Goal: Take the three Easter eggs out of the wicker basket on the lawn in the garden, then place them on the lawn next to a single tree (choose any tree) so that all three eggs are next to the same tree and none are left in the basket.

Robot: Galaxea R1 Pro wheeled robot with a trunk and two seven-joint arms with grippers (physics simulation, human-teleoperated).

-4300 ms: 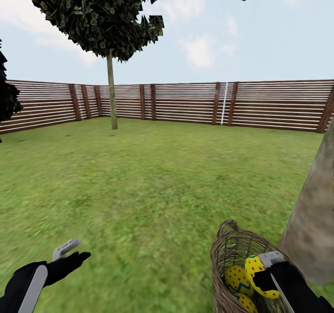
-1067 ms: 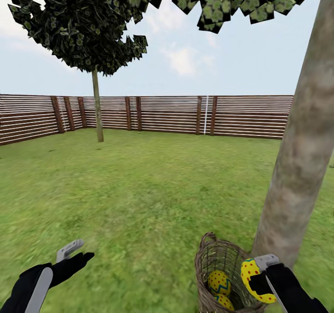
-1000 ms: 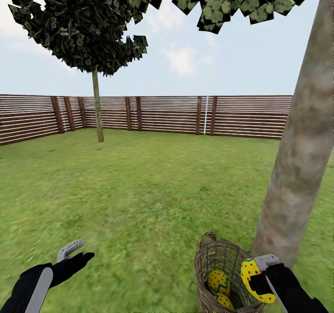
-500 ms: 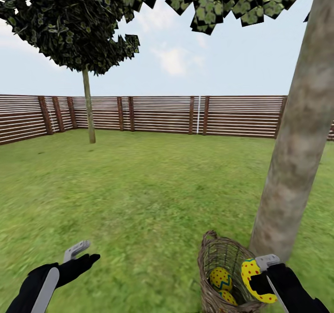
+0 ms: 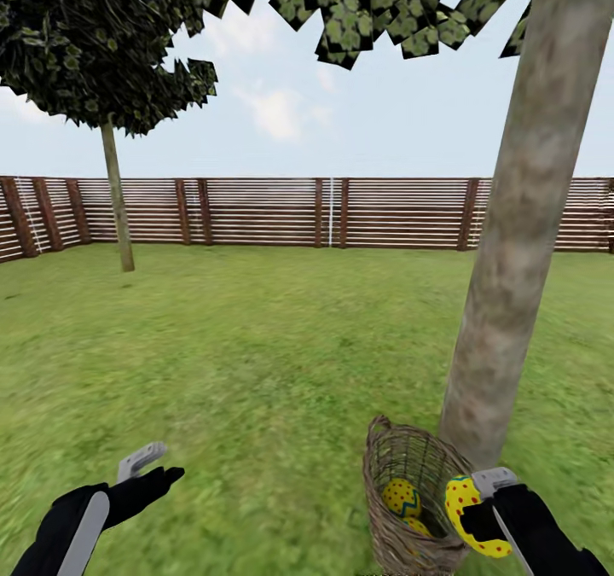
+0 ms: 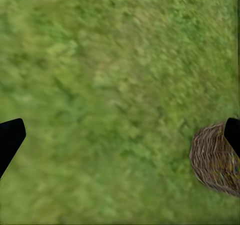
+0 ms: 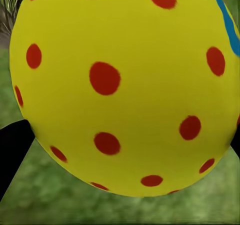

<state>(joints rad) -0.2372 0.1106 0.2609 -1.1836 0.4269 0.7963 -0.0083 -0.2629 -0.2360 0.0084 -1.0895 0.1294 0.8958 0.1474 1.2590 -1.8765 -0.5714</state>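
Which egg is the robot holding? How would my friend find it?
Find the thick pale tree trunk on the right of the lawn; at its foot stands a brown wicker basket. The held egg is yellow with red dots, pinched in the right gripper at the rim, while two others lie inside.

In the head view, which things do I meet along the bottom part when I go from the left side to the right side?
Left gripper → wicker basket with eggs inside → spotted egg held in the right gripper. The thick tree trunk rises just behind the basket and this gripper.
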